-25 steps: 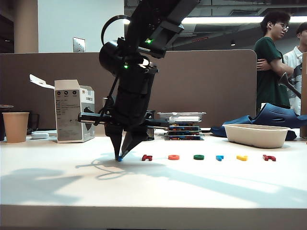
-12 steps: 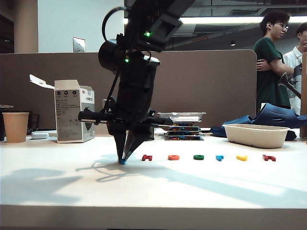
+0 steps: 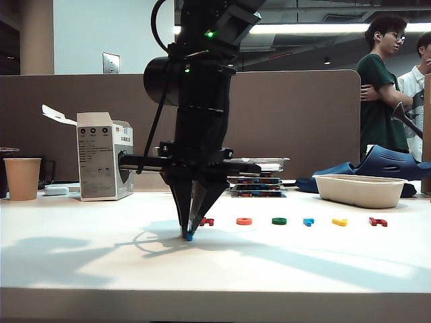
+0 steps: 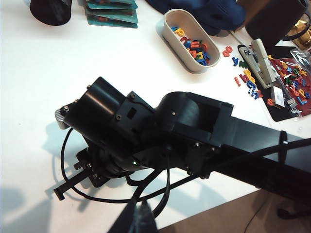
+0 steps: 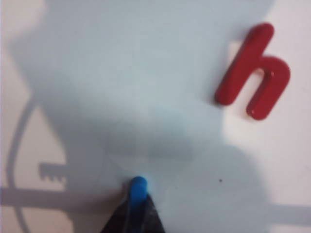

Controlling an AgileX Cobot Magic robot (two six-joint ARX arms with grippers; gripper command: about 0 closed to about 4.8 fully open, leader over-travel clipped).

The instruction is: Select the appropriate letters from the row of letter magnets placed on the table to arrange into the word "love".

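At the far left of my surface [image 3: 81,249] a paper cup [image 3: 21,178] stands at about nine o'clock from my right gripper, and a white carton [image 3: 104,156] with its flap up stands just right of it, both well behind the row of letters. My right gripper [image 3: 188,235] points straight down with its tips at the surface, clamped shut on the light blue bar [image 5: 137,190], which stands on end between my fingers. My own arm blocks the exterior view of what lies behind it, and its shadow falls across the surface in front.

At about one o'clock from the pinched bar lies a dark red letter [image 5: 254,73], shaped like an h, flat and close but not touching. Rightward the row runs on: the orange ring [image 3: 244,221], the dark green piece [image 3: 279,221], a squarish blue letter [image 3: 308,221], the yellow piece [image 3: 340,221] and a second dark red letter [image 3: 378,221], each lying apart from its neighbour. Behind the ring and the green piece is a stack of flat trays [image 3: 258,178]; I cannot tell what they hold.

At three o'clock, behind the yellow piece, sits a pale oval tub [image 4: 172,29] filled with mixed coloured letters, with more scattered beside it. My left gripper is shut and empty.
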